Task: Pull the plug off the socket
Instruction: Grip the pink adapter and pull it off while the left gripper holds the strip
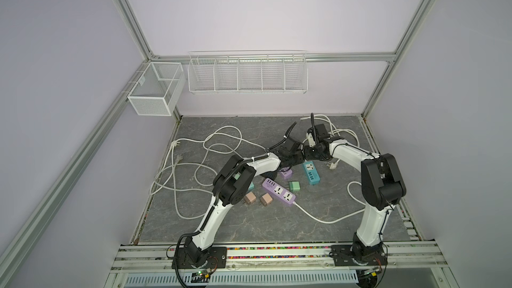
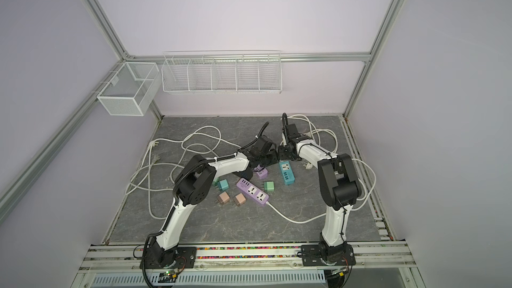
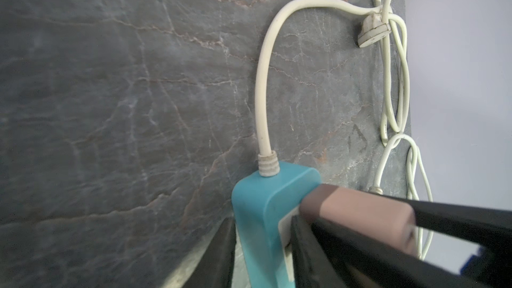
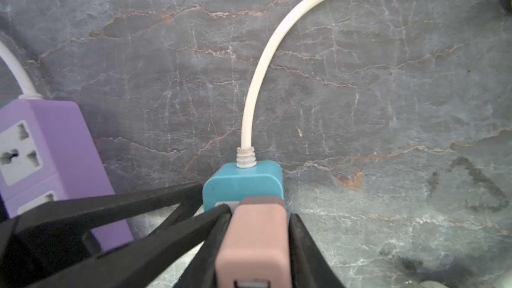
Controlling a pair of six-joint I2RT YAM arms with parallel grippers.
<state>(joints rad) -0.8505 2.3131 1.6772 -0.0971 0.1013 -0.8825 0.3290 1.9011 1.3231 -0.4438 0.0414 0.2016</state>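
The socket is a teal power strip (image 3: 263, 211) with a white cord, lying on the grey slab; in both top views its near end shows (image 1: 311, 174) (image 2: 286, 174). A pink plug (image 4: 253, 242) sits plugged into its white face and also shows in the left wrist view (image 3: 354, 211). My left gripper (image 3: 263, 256) is shut on the teal strip, one finger on each long side. My right gripper (image 4: 259, 217) is shut on the pink plug, its black fingers pressed against both sides. In both top views the two grippers (image 1: 295, 159) (image 1: 310, 155) meet over the strip's far end and hide the plug.
A purple power strip (image 1: 278, 192) (image 4: 47, 148) lies just left of the teal one. Small cube adapters lie nearby: purple (image 1: 286, 173), green (image 1: 295, 186), two tan (image 1: 250, 198). White cords (image 1: 194, 162) loop over the slab. Wire baskets (image 1: 246, 74) hang on the back and left walls.
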